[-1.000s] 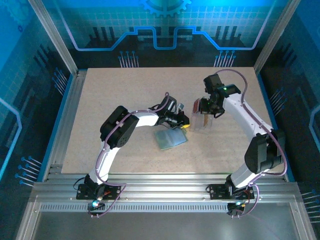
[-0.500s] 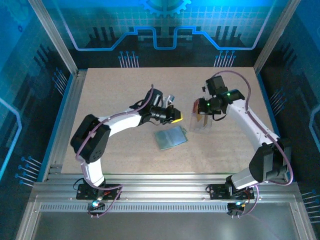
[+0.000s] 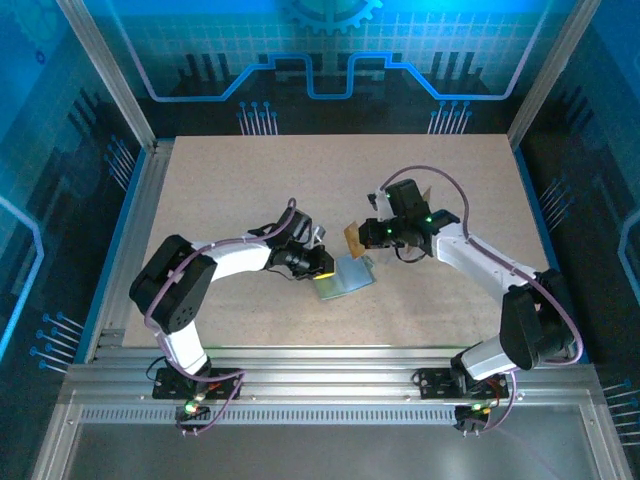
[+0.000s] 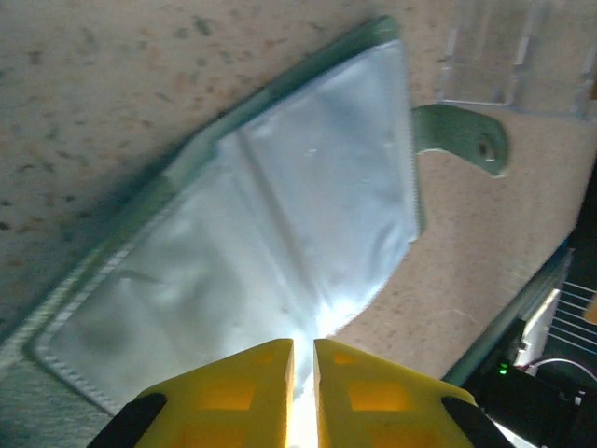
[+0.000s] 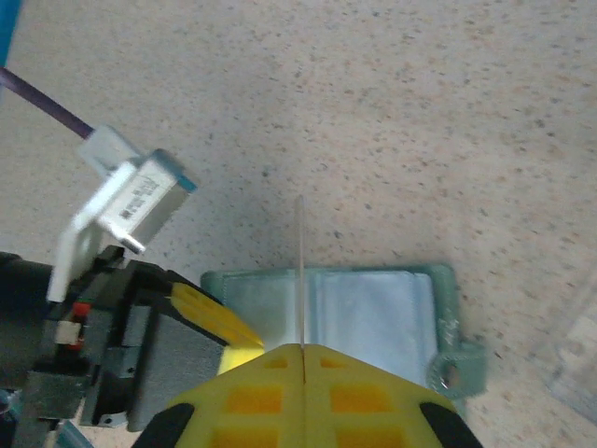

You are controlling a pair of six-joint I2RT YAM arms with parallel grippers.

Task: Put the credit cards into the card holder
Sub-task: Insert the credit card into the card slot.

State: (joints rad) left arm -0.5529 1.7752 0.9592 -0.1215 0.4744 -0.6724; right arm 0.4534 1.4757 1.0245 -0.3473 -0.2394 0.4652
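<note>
The card holder lies open on the table, its pale shiny lining facing up and its strap tab off one side. My left gripper has its yellow tips at the holder's far left corner, jaws together with only a thin slit between them. My right gripper is shut on a tan credit card. In the right wrist view that card is edge-on, upright over the holder's middle fold. A left finger sits at the holder's left edge.
A clear plastic card stand stands just beyond the holder, and its corner is at the right wrist view's edge. The table is speckled tan board, framed by aluminium rails at the near side.
My left gripper moved from beside the clear stand to the holder's corner. My right gripper carried the tan card leftward from the stand to above the open holder.
</note>
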